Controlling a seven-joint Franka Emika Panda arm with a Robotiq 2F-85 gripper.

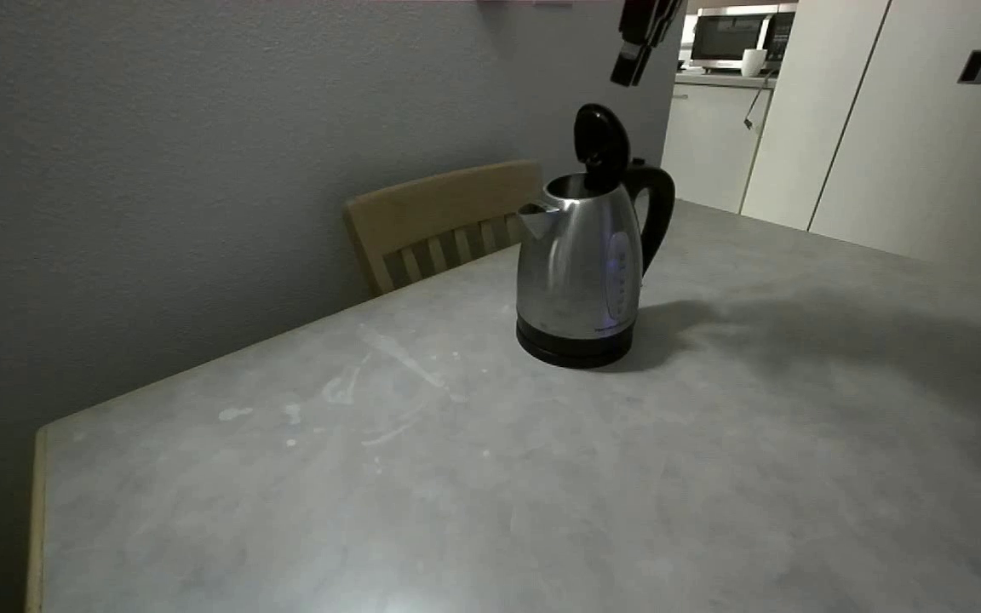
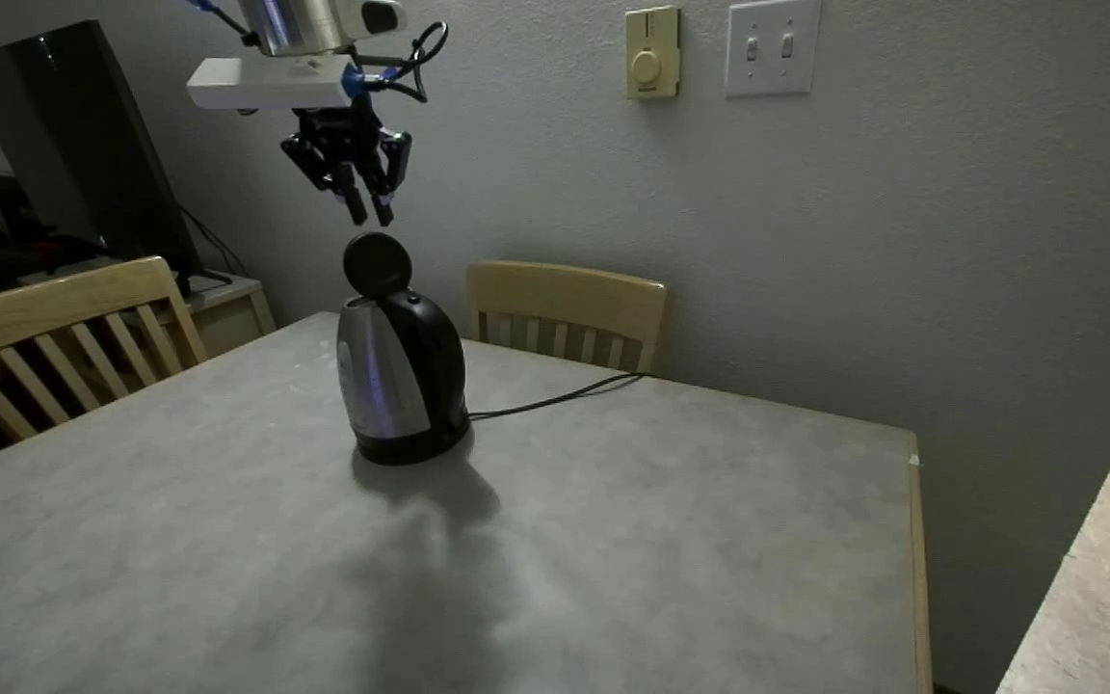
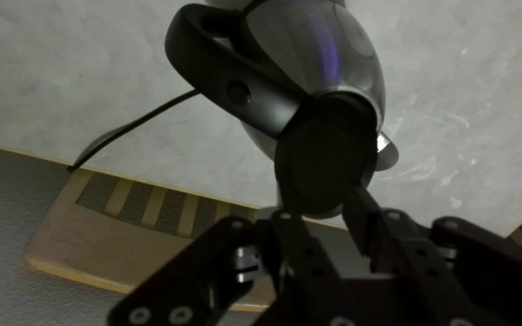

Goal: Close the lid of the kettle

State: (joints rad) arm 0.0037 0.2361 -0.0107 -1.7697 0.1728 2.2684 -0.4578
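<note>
Jaws parted, the tool (image 2: pixel 371 220) hangs above the raised lid (image 2: pixel 377 264); lettering (image 1: pixel 607 328) on the kettle (image 1: pixel 574 268) is illegible.

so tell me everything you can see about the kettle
The kettle stands upright on the grey table, silvery and metal-looking, with a short spout, a narrow side window, a black base and a curved black handle with a round button. Its round black lid is tipped up, open. A black cord runs off near the base. The gripper hangs above, apart from it.
</note>
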